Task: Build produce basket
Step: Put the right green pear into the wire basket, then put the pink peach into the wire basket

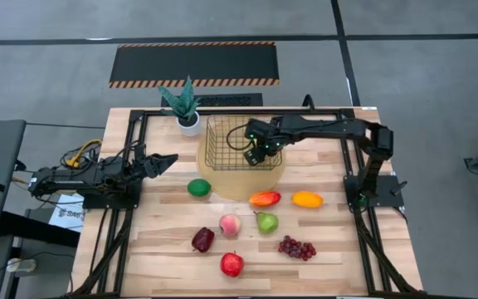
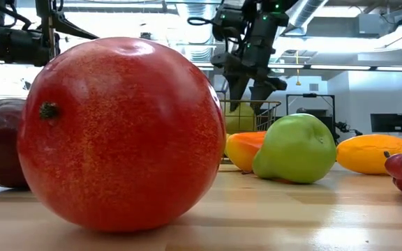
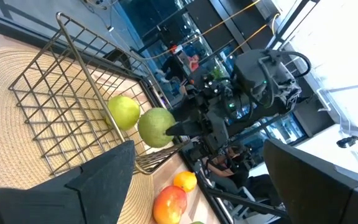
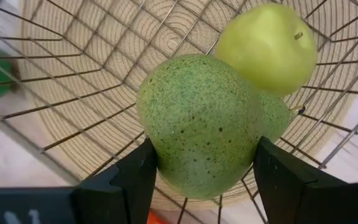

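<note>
The right gripper (image 4: 204,171) hung over the wire basket (image 1: 222,149), inside its rim at the corner nearest the right arm's base, with its two fingers (image 4: 126,180) clamped on the sides of a speckled green pear (image 4: 201,124). In the right wrist view this pear sat between the finger pads, above the basket's mesh floor, and a smoother yellow-green apple (image 4: 269,46) lay just beyond it inside the basket. The basket stood on a round woven mat (image 1: 222,184) near the far edge of the tabletop (image 1: 164,249), just beside a small potted plant (image 1: 184,106) at its left. The left gripper (image 1: 160,162) waited near the left edge of the tabletop, high over the wood, its jaws spread wide with nothing between them. The rest of the produce lay loose on the tabletop: a green lime (image 1: 198,188) touching the mat's left rim, an orange-red mango (image 1: 265,198) at the mat's near rim, a yellow-orange fruit (image 1: 307,199) just to its right, then a peach (image 1: 230,223) and a second green pear (image 1: 266,222) side by side toward the middle, a dark red fruit (image 1: 202,239) left of them, purple grapes (image 1: 297,247) to the right, and a red apple (image 1: 231,264) nearest the front edge
</note>
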